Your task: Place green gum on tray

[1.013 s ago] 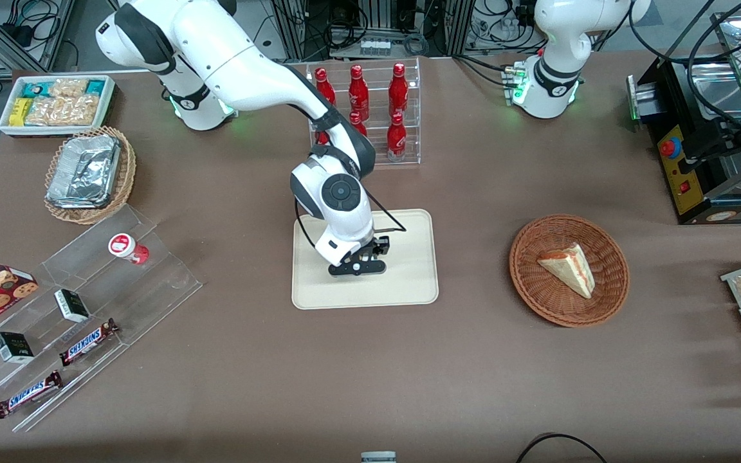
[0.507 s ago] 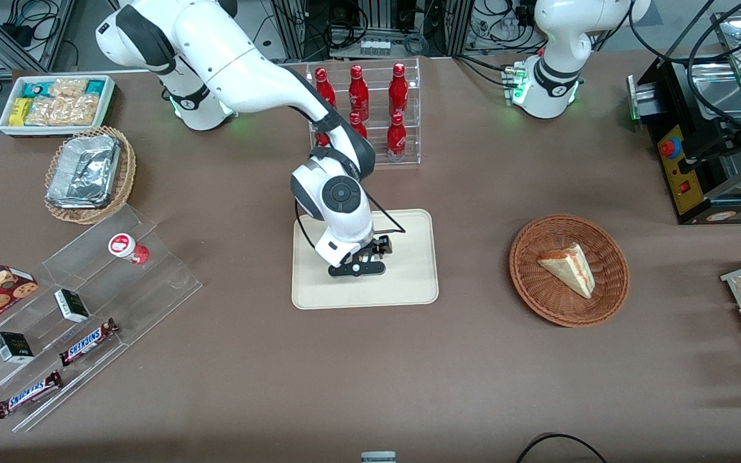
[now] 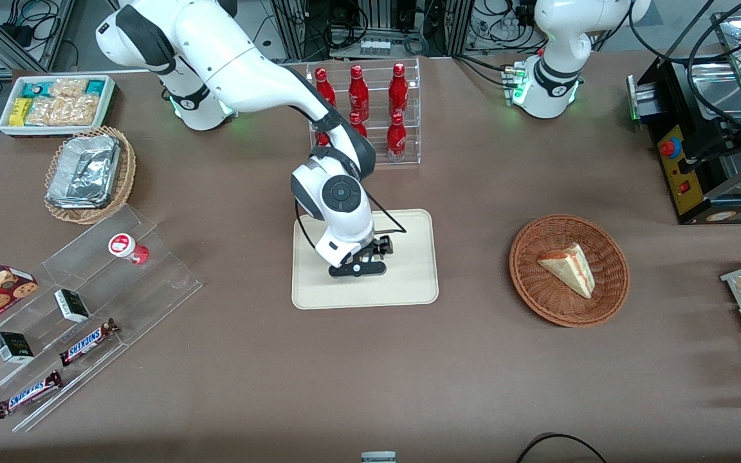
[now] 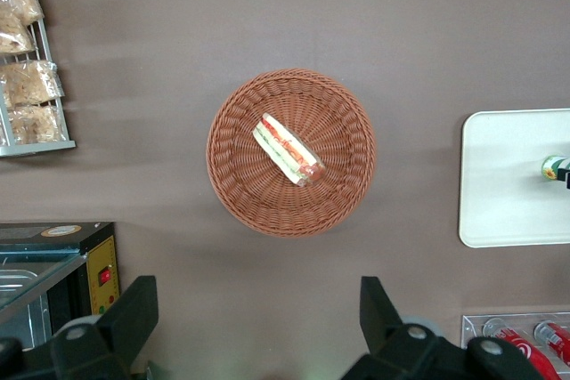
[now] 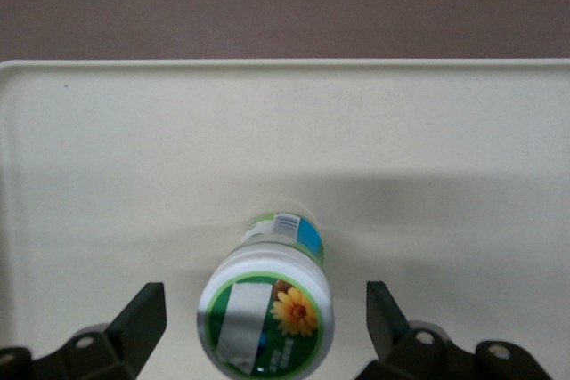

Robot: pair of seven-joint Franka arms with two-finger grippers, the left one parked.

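Note:
The green gum [image 5: 267,304] stands upright on the cream tray [image 5: 134,149], its white and green lid facing the wrist camera. My right gripper [image 5: 264,313] is open, with one finger [image 5: 142,318] on each side of the bottle and a gap to both. In the front view the gripper [image 3: 357,267] hangs low over the middle of the tray [image 3: 409,283] and hides the gum. The left wrist view shows the gum [image 4: 554,166] on the tray [image 4: 508,184].
A rack of red bottles [image 3: 370,116] stands farther from the camera than the tray. A wicker basket [image 3: 608,302] with a sandwich lies toward the parked arm's end. A white-lidded red bottle [image 3: 127,248] sits on a clear stepped stand toward the working arm's end.

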